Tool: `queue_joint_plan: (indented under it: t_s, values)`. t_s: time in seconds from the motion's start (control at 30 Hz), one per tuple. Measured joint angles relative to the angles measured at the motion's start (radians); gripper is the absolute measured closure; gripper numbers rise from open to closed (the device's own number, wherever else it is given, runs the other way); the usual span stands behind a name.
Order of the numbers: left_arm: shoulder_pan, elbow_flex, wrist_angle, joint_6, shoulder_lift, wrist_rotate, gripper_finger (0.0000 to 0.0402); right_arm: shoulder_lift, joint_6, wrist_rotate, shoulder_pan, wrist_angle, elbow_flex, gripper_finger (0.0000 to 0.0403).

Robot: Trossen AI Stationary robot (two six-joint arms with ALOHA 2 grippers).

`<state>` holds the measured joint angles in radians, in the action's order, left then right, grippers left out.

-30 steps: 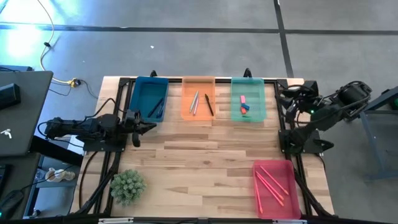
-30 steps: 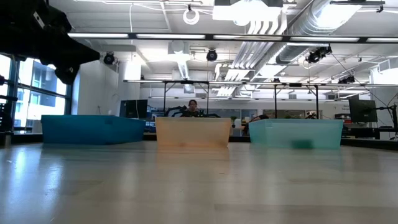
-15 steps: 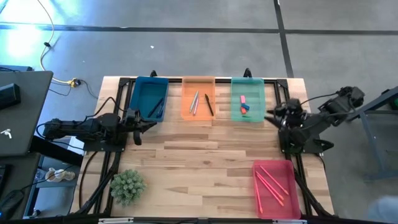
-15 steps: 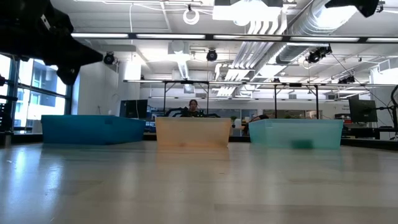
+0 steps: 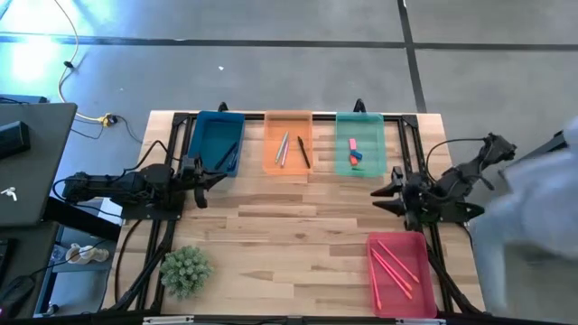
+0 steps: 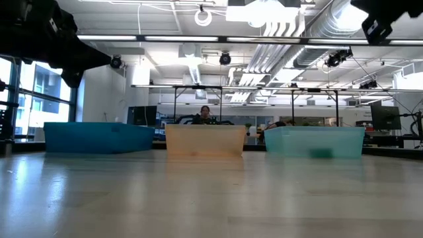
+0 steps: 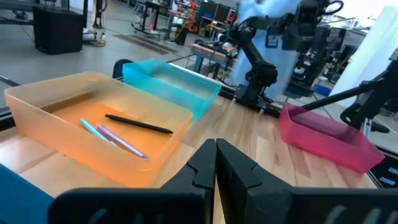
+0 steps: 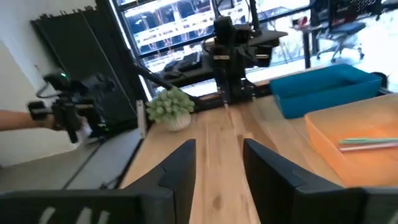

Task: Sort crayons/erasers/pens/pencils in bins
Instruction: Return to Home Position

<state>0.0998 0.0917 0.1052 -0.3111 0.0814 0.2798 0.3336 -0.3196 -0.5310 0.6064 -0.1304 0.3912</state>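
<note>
Three bins stand side by side along the far edge: blue [image 5: 218,143], orange [image 5: 289,143] and green [image 5: 359,143]. The red-pink bin [image 5: 400,273] stands at the near right. Erasers [image 5: 355,155] lie in the green bin, pens [image 5: 291,150] in the orange one, dark sticks [image 5: 228,155] in the blue one, and long pink sticks [image 5: 394,267] in the red-pink one. My left gripper [image 5: 215,178] is shut and empty at the left edge, pointing level across the table toward the right arm. My right gripper [image 5: 381,188] is open and empty at the right edge, between the green and red-pink bins.
A small potted plant [image 5: 185,269] stands at the near left corner. Black frame rails [image 5: 415,153] run along both sides of the table. A pale blurred figure [image 5: 533,226] stands just off the right edge. Bare wood [image 5: 289,235] fills the middle of the table.
My right gripper has come down from high above the far right corner. It has swung toward the near edge and tipped level, and it points toward the table's left. A pale blurred figure has come in beside the table's right edge.
</note>
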Motion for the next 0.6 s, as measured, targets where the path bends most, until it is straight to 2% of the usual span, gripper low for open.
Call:
queue_joint_plan:
  t_s: [0.1,0.3,0.6]
  values:
    - [0.0,0.0,0.0,0.0,0.0,0.0,0.0401,-0.046,0.031,-0.019,-0.001,0.07,-0.093,0.0285]
    - [0.0,0.0,0.001,0.0,0.0,0.0,0.0401,-0.135,0.01,-0.016,-0.03,0.096,-0.218,0.0313]
    - [0.0,0.0,0.002,0.0,0.0,0.0,0.0401,-0.281,0.084,-0.013,-0.06,0.093,-0.308,0.0393]
